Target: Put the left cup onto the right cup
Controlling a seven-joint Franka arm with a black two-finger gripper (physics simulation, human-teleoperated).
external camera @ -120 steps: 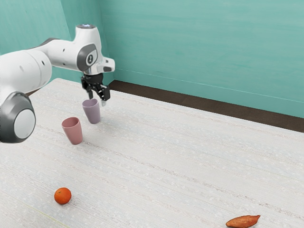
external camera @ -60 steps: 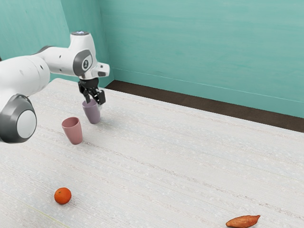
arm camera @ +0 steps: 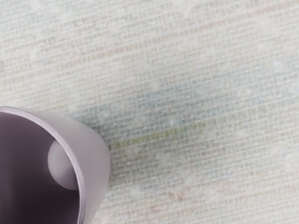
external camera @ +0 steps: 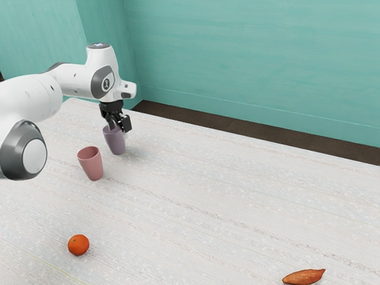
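Lower than a second ago, my gripper (external camera: 118, 126) now sits at the rim of the mauve cup (external camera: 114, 142), a smooth, tapered tumbler upright on the pale, woven-textured table (external camera: 237, 196). Nothing else has shifted. I cannot tell whether the gripper is clamped on it (the wrist view looks down into its dark hollow). There are two cups. The pink cup (external camera: 90, 164) stands near, apart. One round orange (external camera: 78, 244) and one long russet sweet potato (external camera: 304, 276) lie well away.
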